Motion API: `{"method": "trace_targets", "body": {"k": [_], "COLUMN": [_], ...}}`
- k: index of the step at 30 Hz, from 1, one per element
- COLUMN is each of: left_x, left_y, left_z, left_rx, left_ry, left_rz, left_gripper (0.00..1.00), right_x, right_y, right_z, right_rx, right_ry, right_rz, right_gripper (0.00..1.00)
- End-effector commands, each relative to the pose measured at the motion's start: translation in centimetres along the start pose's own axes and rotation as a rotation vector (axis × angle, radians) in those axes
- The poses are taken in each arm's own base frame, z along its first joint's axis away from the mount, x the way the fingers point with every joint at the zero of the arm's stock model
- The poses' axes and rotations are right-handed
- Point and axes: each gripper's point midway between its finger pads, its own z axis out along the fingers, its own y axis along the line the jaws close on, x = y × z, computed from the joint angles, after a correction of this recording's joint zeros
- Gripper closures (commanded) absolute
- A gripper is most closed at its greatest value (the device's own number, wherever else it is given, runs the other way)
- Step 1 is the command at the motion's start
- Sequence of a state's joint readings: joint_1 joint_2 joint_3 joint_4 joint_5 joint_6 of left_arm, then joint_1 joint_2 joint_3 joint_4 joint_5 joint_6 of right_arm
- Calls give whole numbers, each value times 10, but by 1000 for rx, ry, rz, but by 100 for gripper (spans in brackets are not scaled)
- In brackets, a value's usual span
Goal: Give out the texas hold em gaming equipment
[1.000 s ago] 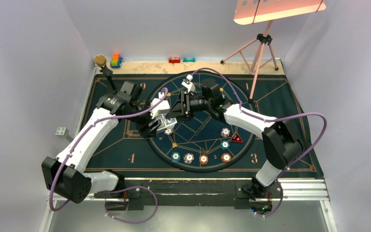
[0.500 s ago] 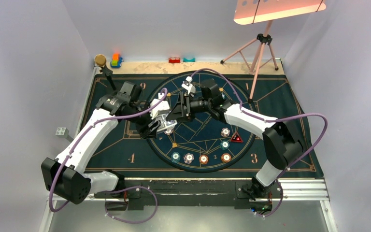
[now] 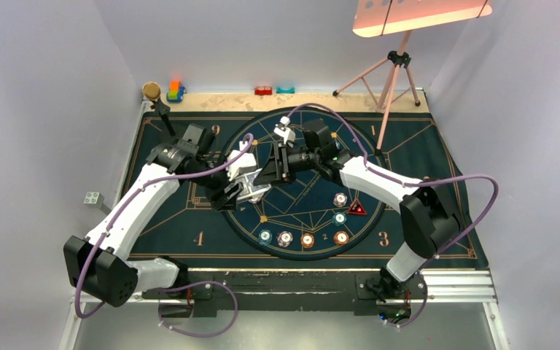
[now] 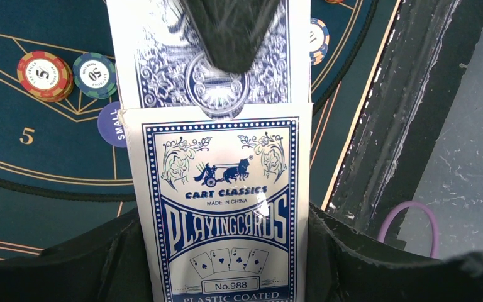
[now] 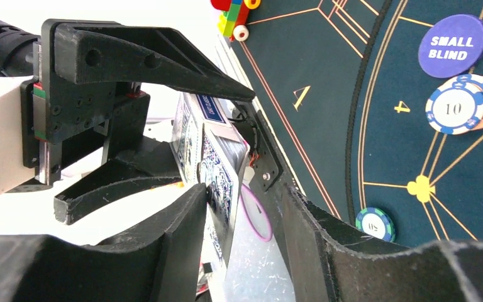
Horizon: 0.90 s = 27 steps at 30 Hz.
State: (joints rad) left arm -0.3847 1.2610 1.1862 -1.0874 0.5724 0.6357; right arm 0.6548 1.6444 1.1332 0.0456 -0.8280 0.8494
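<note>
My left gripper (image 4: 223,258) is shut on a blue-and-white playing-card box (image 4: 220,207), held above the round mat's left part (image 3: 250,188). Blue-backed cards (image 4: 163,56) stick out of its open end. My right gripper (image 5: 242,207) faces it with open jaws astride the cards (image 5: 220,179). One finger (image 5: 182,239) touches the card back and the other stands apart. Its black finger (image 4: 229,31) lies across the cards. Poker chips (image 3: 307,239) and a red triangle token (image 3: 356,208) lie on the mat's near part. A blue small-blind disc (image 5: 451,45) lies by a blue-white chip (image 5: 456,107).
A pink tripod stand (image 3: 390,80) rises at the back right. A black microphone-like stand (image 3: 157,106) and toy blocks (image 3: 175,91) sit at the back left, and more blocks (image 3: 273,90) along the back edge. Red and green chips (image 4: 69,74) lie beside the box.
The right gripper's jaws spread wider, then narrowed again around the cards. Both arms have barely shifted, and the box stays in the left gripper.
</note>
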Motion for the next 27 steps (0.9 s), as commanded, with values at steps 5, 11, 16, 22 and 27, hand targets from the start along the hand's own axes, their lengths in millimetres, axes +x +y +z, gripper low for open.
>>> {"method": "trace_targets", "body": {"k": [5, 11, 16, 22, 27], "left_x": [-12, -11, -8, -3, -2], "left_y": [-7, -8, -9, -9, -9], "left_z": [-4, -1, 0, 4, 6], "left_rx": [10, 19, 20, 21, 22], "left_ry": [-69, -75, -73, -69, -70], "left_rz": [7, 2, 3, 0, -1], "left_gripper": [80, 80, 80, 80, 81], "right_x": [-12, -16, -22, -32, -36], "right_y": [1, 2, 4, 9, 11], "right_z": [-26, -31, -37, -48, -55], "right_rx": [36, 57, 68, 85, 93], "right_ry": [-60, -70, -87, -115, -129], "right_rz": [-40, -51, -60, -81, -94], "right_gripper": [52, 54, 59, 67, 71]}}
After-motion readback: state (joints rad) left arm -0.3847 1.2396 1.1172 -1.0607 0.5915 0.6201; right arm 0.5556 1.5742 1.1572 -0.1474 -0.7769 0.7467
